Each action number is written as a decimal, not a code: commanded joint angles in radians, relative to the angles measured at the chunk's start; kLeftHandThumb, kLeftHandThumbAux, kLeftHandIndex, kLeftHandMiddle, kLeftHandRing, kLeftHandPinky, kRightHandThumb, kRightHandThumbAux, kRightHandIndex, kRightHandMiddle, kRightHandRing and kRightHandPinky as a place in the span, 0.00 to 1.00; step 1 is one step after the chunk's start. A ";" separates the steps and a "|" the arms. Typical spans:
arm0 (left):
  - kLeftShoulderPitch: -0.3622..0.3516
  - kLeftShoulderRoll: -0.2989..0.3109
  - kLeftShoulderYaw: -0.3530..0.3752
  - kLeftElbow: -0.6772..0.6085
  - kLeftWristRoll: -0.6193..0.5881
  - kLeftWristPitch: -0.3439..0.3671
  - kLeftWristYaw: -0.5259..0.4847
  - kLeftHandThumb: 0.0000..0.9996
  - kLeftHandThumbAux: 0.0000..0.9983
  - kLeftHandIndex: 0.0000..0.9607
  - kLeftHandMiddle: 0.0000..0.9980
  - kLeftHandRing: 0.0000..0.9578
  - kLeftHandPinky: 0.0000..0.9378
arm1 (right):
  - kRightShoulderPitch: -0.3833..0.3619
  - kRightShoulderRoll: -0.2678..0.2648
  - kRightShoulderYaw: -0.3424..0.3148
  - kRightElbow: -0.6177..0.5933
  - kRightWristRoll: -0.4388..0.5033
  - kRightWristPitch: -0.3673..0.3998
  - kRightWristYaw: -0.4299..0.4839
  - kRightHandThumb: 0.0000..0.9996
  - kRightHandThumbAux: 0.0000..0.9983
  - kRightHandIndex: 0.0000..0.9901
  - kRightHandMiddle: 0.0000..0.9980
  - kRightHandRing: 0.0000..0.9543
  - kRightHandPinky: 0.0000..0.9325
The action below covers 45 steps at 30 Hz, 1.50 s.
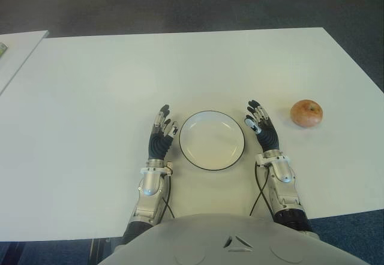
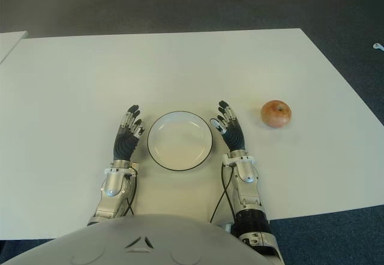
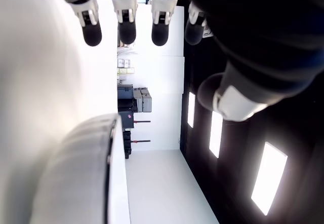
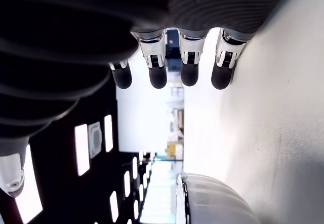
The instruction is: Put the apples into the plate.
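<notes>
1. Apple (image 1: 306, 114) sits on the table (image 1: 90, 97), right of the empty plate (image 1: 212, 140); nothing started.
2. Left hand (image 1: 162, 134) and right hand (image 1: 262, 128) flank the plate, fingers spread; right must reach out.

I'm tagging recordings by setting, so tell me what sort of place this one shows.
Probably an office or lab set up for testing: a plain white table on dark carpet, holding only a plate and an apple, with a second white table alongside.

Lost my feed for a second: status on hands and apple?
Left hand and right hand open, empty, flanking the plate. Apple on table, right of right hand. Plate empty. Path clear.
</notes>
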 commanded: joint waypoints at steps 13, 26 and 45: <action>0.044 -0.011 -0.003 0.049 0.004 0.066 -0.010 0.00 0.64 0.00 0.00 0.00 0.00 | 0.048 0.006 0.009 0.045 0.017 0.043 0.019 0.18 0.50 0.00 0.00 0.00 0.00; 0.038 -0.016 0.001 0.064 0.003 0.053 0.000 0.00 0.65 0.00 0.00 0.00 0.00 | 0.047 0.000 0.015 0.048 0.008 0.035 0.019 0.18 0.51 0.00 0.00 0.00 0.00; 0.040 -0.012 0.004 0.048 -0.006 0.080 -0.011 0.00 0.67 0.00 0.00 0.00 0.00 | -0.145 -0.153 0.002 -0.107 -0.220 -0.040 -0.075 0.23 0.58 0.00 0.00 0.00 0.01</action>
